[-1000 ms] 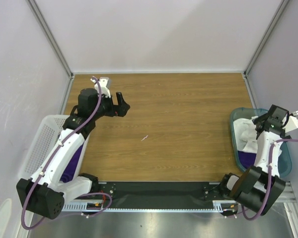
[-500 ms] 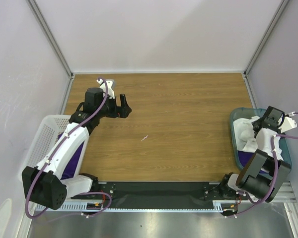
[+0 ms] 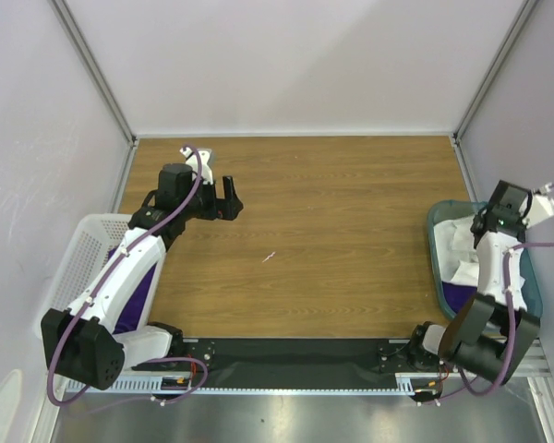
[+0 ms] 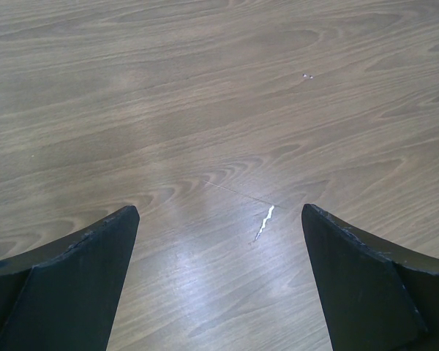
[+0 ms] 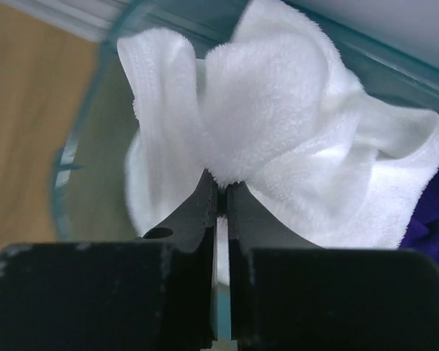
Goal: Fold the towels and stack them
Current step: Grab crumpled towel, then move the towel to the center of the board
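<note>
A crumpled white towel point(image 5: 278, 110) lies in the teal bin point(image 5: 79, 128) at the table's right edge. My right gripper point(image 5: 219, 184) is shut on a bunched fold of it, and the cloth bulges over the fingertips. In the top view the right gripper point(image 3: 486, 225) hangs over the white towel point(image 3: 462, 257). A purple towel point(image 3: 456, 294) shows under the white one, also at the right wrist view's edge point(image 5: 433, 218). More purple cloth point(image 3: 138, 291) lies in the white basket. My left gripper point(image 3: 229, 197) stands open over bare wood point(image 4: 219, 210), holding nothing.
The white perforated basket point(image 3: 78, 268) sits at the left edge under the left arm. The teal bin point(image 3: 437, 277) sits against the right wall. A small white scrap point(image 3: 269, 256) lies mid-table, seen between the left fingers point(image 4: 265, 221). Grey walls enclose the wooden tabletop.
My right gripper has gone from open to shut on the white towel in the bin. The left arm lowered slightly a second ago and has since held still.
</note>
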Action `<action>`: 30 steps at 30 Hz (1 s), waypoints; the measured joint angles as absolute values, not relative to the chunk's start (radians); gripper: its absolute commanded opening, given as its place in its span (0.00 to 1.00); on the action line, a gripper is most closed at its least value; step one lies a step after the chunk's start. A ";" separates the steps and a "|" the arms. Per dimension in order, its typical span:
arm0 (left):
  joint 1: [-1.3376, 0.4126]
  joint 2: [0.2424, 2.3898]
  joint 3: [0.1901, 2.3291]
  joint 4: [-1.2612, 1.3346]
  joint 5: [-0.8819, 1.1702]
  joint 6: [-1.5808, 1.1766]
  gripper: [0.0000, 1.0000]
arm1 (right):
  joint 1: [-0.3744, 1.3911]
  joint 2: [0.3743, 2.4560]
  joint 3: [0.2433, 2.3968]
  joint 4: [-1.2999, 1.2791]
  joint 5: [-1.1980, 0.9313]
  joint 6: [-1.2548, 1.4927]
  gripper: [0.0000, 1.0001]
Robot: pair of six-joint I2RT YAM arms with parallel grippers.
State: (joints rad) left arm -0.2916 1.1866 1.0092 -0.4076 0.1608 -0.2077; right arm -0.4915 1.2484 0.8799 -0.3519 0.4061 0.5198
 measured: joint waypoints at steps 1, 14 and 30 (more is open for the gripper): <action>-0.292 1.187 1.009 -0.408 0.161 -0.208 1.00 | -0.467 1.227 0.907 -0.370 0.412 0.513 0.00; -0.291 1.185 1.009 -0.414 0.165 -0.208 1.00 | 0.099 1.259 1.600 -0.444 0.430 0.311 0.00; -0.209 1.092 1.001 -0.393 0.157 -0.219 1.00 | 0.661 1.684 1.852 -0.422 0.234 0.167 0.00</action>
State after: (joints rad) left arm -0.2092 1.0920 1.0012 -0.3927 0.1574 -0.2192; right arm 0.6605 1.6844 1.8523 -0.4225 0.2340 0.1665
